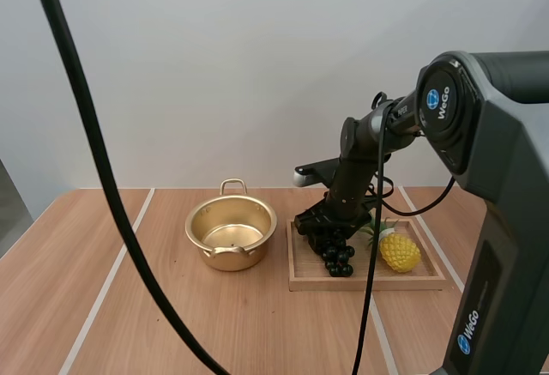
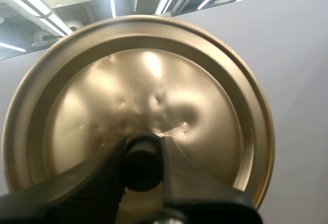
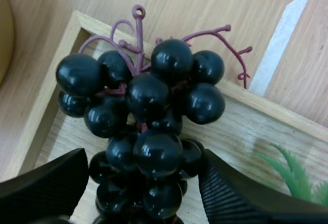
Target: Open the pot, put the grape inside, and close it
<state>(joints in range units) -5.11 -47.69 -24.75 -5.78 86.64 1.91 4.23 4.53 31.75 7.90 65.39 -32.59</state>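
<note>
- Two steps overlap: the pot (image 1: pixel 232 259) stands open, and the lid (image 2: pixel 154 75) is held by its knob (image 2: pixel 142 165) in the left gripper (image 2: pixel 143 152), fingers clenched on it.
- Right of the pot, the grapes (image 3: pixel 148 106) lie in the tray (image 1: pixel 369 284), beside a toy pineapple (image 1: pixel 400 253).
- The right gripper (image 3: pixel 141 188) straddles the bunch, fingers apart on either side, not plainly pinching.
- Next, I judge: close on the bunch, lift clear of the tray rim, carry it over the pot.

The right arm (image 1: pixel 371 135) stretches forward and bends down at the wrist. The right gripper (image 1: pixel 322 224) points down, its fingers (image 3: pixel 241 196) spread either side of the grapes (image 3: pixel 146 101). The left gripper (image 2: pixel 142 158) pinches the knob (image 2: pixel 142 165) of the lid (image 2: pixel 154 75).
</note>
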